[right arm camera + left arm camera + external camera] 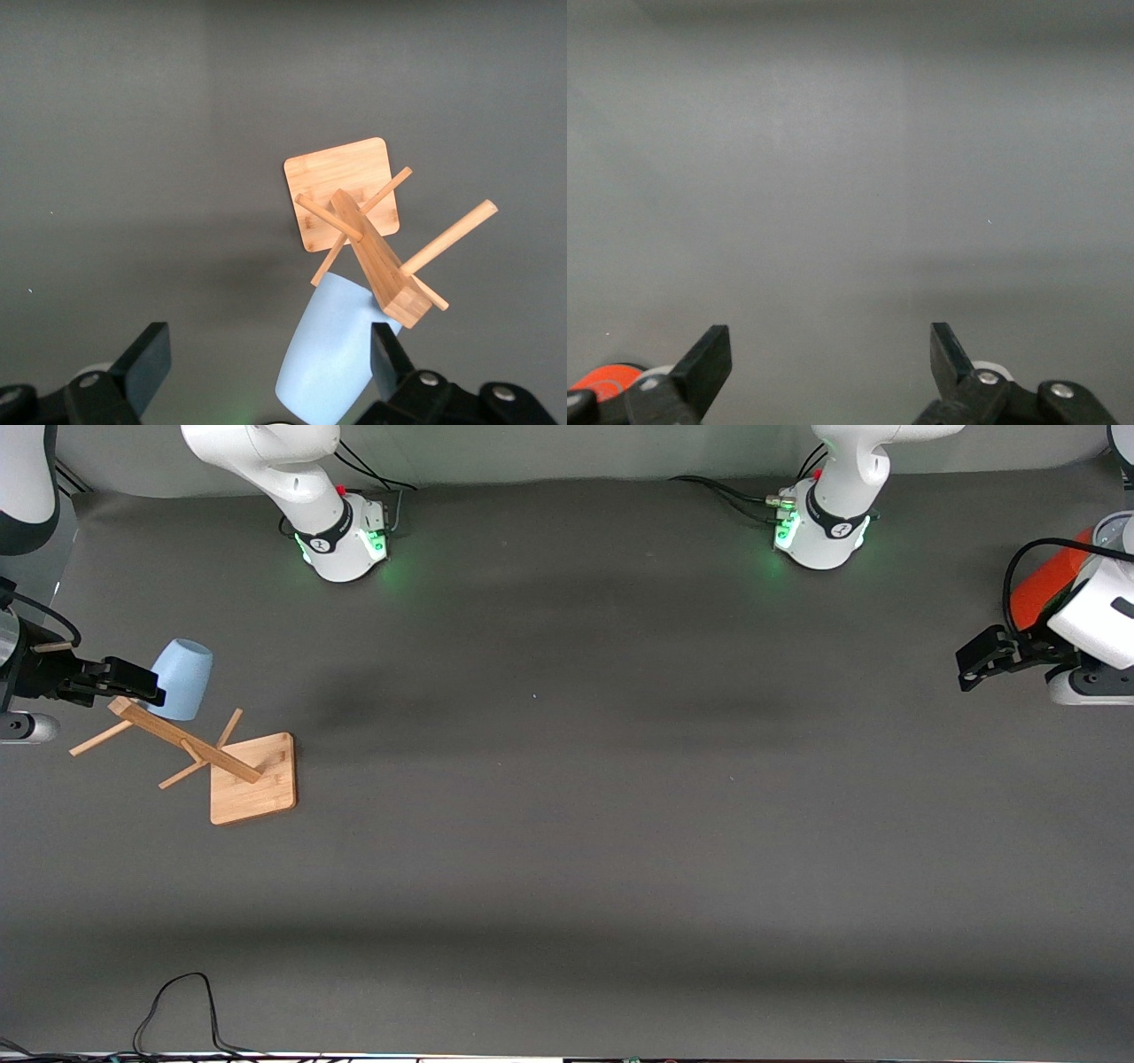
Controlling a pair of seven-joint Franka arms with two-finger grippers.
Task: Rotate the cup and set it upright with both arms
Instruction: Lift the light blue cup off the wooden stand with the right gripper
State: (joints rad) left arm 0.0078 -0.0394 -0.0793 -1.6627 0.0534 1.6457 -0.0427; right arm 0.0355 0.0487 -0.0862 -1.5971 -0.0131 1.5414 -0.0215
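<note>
Fingers spread wide and empty, my right gripper (pixel 266 372) hovers just beside the cup (pixel 182 679), which hangs mouth-down on a peg of the wooden rack (pixel 217 757) at the right arm's end of the table. Lifting it off looks like the step in hand; next I must close around its wall, though I cannot tell whether a finger already touches it. My left gripper (pixel 831 354), equally wide, waits over bare table.
</note>
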